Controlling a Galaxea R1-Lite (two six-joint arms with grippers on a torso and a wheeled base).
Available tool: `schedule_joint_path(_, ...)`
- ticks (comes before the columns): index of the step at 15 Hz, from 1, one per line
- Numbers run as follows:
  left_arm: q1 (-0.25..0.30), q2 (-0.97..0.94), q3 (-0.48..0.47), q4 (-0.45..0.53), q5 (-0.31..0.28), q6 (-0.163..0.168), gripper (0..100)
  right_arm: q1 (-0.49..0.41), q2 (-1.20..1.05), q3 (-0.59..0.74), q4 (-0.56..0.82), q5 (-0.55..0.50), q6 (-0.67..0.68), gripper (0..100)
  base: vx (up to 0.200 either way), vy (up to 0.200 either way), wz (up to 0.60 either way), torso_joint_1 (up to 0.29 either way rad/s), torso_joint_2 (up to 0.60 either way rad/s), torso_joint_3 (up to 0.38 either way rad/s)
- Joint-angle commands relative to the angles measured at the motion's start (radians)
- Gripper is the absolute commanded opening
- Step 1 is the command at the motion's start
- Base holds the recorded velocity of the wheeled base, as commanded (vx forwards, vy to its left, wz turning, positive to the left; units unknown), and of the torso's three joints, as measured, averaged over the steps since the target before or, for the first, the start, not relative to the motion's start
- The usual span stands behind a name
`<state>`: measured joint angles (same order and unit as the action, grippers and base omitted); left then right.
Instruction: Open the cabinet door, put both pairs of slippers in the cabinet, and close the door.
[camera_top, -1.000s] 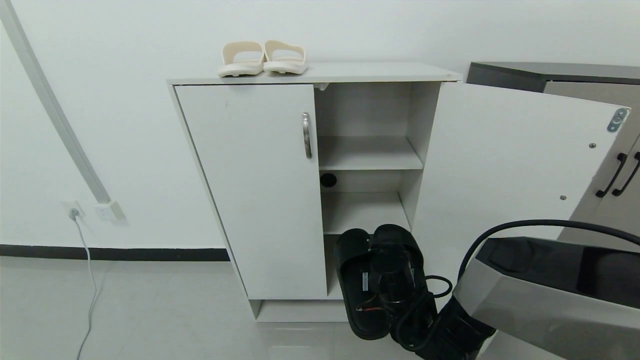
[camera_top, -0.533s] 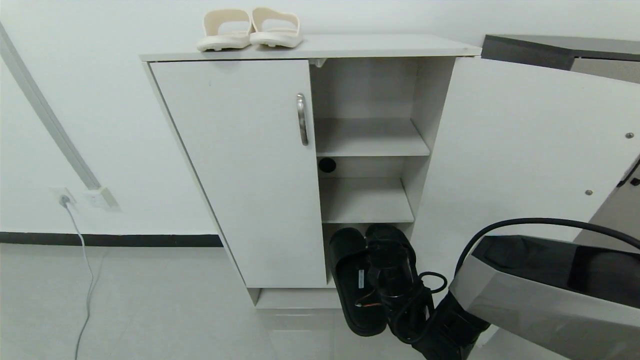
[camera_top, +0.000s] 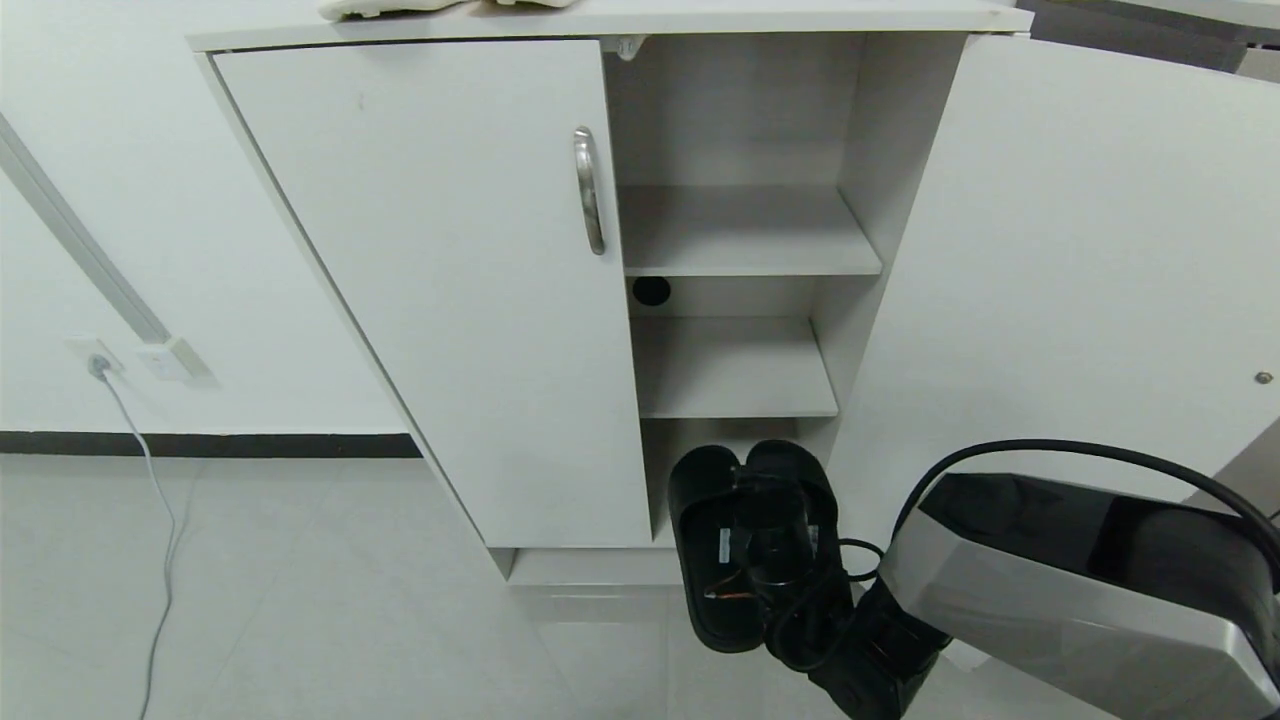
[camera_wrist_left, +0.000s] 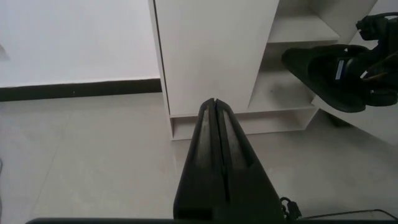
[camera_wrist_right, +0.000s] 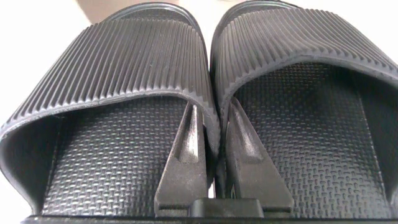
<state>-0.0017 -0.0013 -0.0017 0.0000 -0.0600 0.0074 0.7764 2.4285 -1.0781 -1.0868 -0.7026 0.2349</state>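
A pair of black slippers (camera_top: 735, 545) hangs just in front of the white cabinet's lowest compartment (camera_top: 690, 435), toes toward it. My right gripper (camera_top: 764, 505) is shut on the pair, its fingers (camera_wrist_right: 186, 149) pinching the two inner straps (camera_wrist_right: 211, 81) together. The cabinet's right door (camera_top: 1080, 250) stands wide open, and the left door (camera_top: 450, 300) with its metal handle (camera_top: 589, 190) is closed. A pair of cream slippers (camera_top: 385, 8) lies on the cabinet top at the view's upper edge. My left gripper (camera_wrist_left: 213, 104) is shut and empty, low over the floor facing the cabinet base (camera_wrist_left: 242, 124).
Two bare shelves (camera_top: 740, 235) lie above the lowest compartment. A wall socket (camera_top: 95, 362) with a cable (camera_top: 150, 520) running down to the floor is at the left. A dark cabinet (camera_top: 1150, 20) stands behind the open door. Grey tile floor (camera_top: 300, 620) lies open at the front left.
The head camera has moved closer to the cabinet, so the whole picture shifted. The black slippers remain in my right gripper and now sit a little lower against the opening.
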Motion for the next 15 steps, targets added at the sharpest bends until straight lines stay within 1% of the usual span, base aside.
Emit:
schedule_joint_path(1,0.0,0.001,0.0,0.0,0.0,0.0,0,-0.008,0.012,-0.017,-0.013,-0.015,-0.005,0,0.0,0.0,0.0,0.002,0.0,-0.095)
schedule_joint_path(3,0.0,0.001,0.0,0.0,0.0,0.0,0,-0.009,0.009,-0.016,-0.085,-0.026,-0.046,0,0.0,0.0,0.0,0.0,0.0,0.0)
schedule_joint_path(4,0.0,0.001,0.0,0.0,0.0,-0.001,0,-0.012,0.011,-0.006,-0.166,-0.028,-0.101,0,0.0,0.0,0.0,0.0,0.0,0.0)
schedule_joint_path(6,0.0,0.001,0.0,0.0,0.0,-0.001,0,-0.017,0.011,0.003,-0.228,-0.028,-0.144,0,0.0,0.0,0.0,0.0,0.0,0.0)
schedule_joint_path(15,0.0,0.001,0.0,0.0,0.0,-0.001,0,-0.025,0.012,0.003,-0.231,-0.026,-0.149,0,0.0,0.0,0.0,0.0,0.0,0.0)
